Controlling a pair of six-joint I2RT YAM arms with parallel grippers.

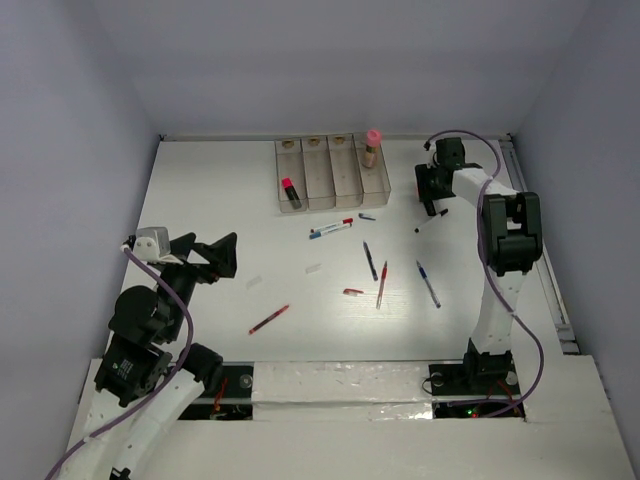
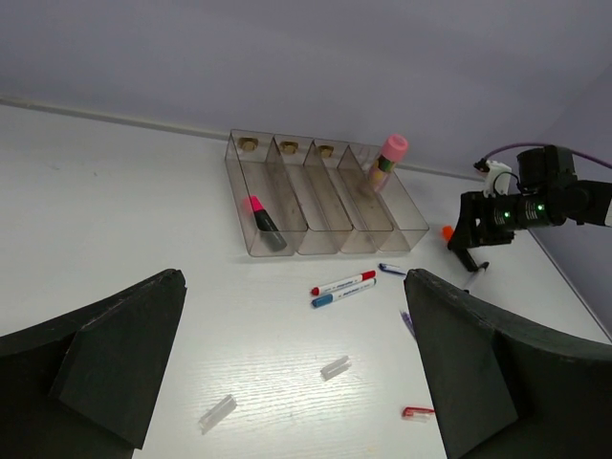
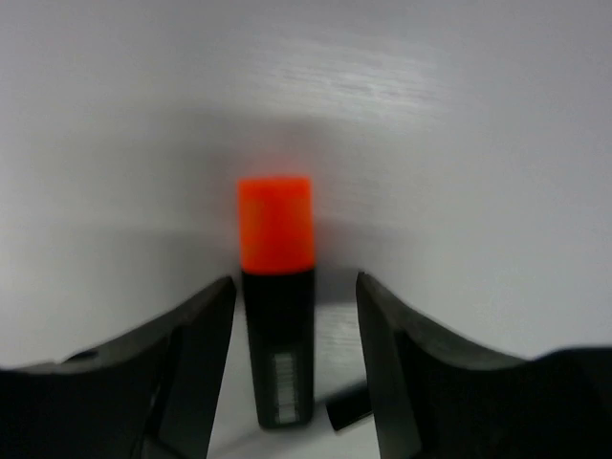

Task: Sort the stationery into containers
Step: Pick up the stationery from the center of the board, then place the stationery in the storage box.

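The four joined clear bins (image 1: 345,190) stand at the back of the table. The leftmost holds a pink-capped black highlighter (image 1: 290,192), and the rightmost holds the pink-capped glue stick (image 1: 372,147), leaning upright. My right gripper (image 3: 295,282) is open and low over the table, its fingers on either side of an orange-capped black highlighter (image 3: 276,287) lying flat. It sits to the right of the bins (image 1: 432,195). My left gripper (image 1: 212,255) is open and empty above the left of the table. Two white markers (image 1: 332,229) and red and blue pens (image 1: 382,283) lie loose mid-table.
A black pen (image 1: 432,221) lies just beside the right gripper. A red pen (image 1: 268,319) lies near front left, a blue pen (image 1: 428,284) to the right. Loose caps are scattered: red (image 1: 352,291), blue (image 1: 367,216) and clear (image 2: 336,367). Walls close in on the left, back and right.
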